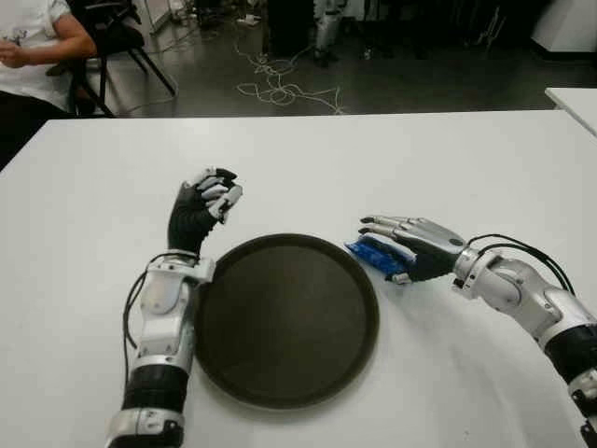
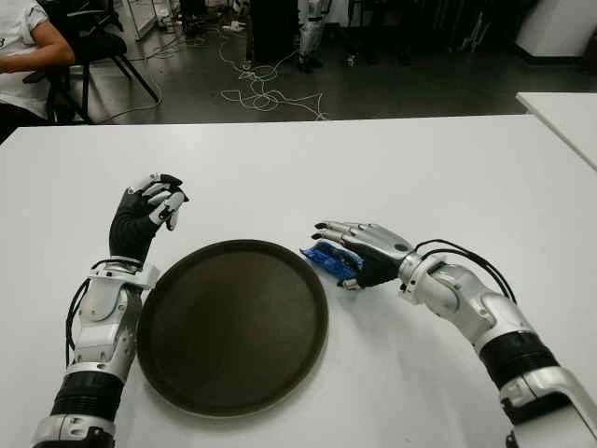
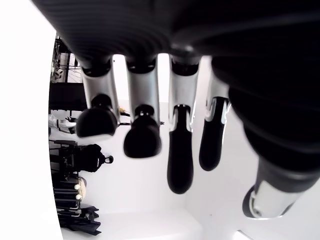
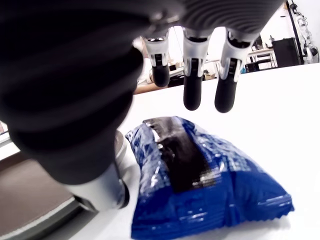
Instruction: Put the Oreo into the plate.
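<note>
On the white table [image 1: 448, 168] you see one dark round plate [image 1: 284, 317], holding nothing, and one blue Oreo packet [image 1: 378, 254] lying just beside its right rim. Your right hand [image 1: 410, 245] is spread over the packet, fingers [image 4: 192, 92] extended and not closed on it. Your left hand [image 1: 201, 210], fingers curled and holding nothing, shows beside the plate's left rim. One seated person [image 1: 33, 47] appears beyond the table's far left corner.

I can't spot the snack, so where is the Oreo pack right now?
The blue Oreo pack lies on the white table just off the dark plate's right rim, under the right hand's open fingers.
</note>
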Robot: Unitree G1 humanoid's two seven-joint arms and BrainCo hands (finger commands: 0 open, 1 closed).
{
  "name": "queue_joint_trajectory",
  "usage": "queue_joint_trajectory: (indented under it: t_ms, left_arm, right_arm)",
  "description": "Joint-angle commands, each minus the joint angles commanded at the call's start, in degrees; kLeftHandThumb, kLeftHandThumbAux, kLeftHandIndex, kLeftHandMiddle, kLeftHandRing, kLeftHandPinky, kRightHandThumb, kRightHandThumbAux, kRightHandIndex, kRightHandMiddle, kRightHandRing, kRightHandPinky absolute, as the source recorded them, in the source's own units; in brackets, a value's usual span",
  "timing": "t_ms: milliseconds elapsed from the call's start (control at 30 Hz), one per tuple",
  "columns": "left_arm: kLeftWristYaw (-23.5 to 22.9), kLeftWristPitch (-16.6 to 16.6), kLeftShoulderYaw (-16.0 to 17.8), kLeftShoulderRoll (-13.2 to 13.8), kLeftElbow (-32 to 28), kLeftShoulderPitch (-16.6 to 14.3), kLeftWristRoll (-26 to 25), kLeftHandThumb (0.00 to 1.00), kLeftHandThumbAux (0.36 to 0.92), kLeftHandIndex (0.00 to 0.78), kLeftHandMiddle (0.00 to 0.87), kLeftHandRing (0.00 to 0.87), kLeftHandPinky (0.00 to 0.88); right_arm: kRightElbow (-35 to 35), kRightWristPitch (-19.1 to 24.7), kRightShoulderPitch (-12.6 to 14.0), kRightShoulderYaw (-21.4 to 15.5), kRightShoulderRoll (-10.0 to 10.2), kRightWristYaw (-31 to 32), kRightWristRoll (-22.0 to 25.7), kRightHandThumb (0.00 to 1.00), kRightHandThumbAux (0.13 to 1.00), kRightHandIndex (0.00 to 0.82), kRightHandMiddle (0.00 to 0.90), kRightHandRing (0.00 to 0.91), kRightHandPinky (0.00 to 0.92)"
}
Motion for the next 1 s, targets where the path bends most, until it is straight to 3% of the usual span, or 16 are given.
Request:
queue_joint_trajectory:
  t_ms: [433,700,1000]
  left_arm:
    - [0.0,0.8,-0.2,-0.2,-1.4,0.5,-0.3,0.857,0.657,0.422,0.548,0.790,0.817]
    - [0.1,0.8,-0.3,-0.3,-1.7,0.7,-0.2,0.857,0.658,0.420,0.553,0.790,0.815]
    - [0.1,0.2,-0.3,-0.3,-1.6,0.7,-0.2,0.858,0.657,0.423,0.554,0.794,0.818]
  right_arm:
    - [1.0,-0.5,-0.5,0.1,0.1,0.2,0.7,0.212,0.838,0.076,0.059,0.171,0.275]
    - [0.7,0.3,-0.5,0.2,0.1,-0.2,-0.3,0.128,0.850,0.071,0.053,0.159,0.257]
    - [1.4,2.6,-1.4,1.0,1.0,0.1,-1.3,0.011,0.800,0.060,0.059,0.141,0.216]
